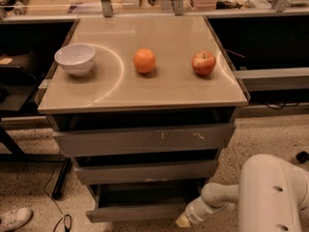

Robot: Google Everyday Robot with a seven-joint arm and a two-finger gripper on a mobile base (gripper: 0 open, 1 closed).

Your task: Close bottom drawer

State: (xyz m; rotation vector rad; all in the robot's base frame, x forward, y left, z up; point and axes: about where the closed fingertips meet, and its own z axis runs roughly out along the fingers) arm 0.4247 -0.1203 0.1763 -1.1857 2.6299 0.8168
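The bottom drawer point(137, 211) is the lowest of three grey metal drawers under the beige table top. It stands pulled out, with its dark inside showing above its plain front. My gripper point(183, 221) is low at the right, at the right end of the drawer's front, on a white arm point(217, 197) that reaches in from the lower right. Its pale tip is right by the drawer's front right corner; I cannot tell whether they touch.
On the table top point(145, 88) stand a white bowl point(75, 59), an orange point(144, 61) and a red apple point(203, 64). Above the bottom drawer are the mid-width drawer point(145, 172) and the widest, scratched drawer point(145, 139). A white shoe point(14, 219) and a black cable point(60, 216) lie on the floor at left.
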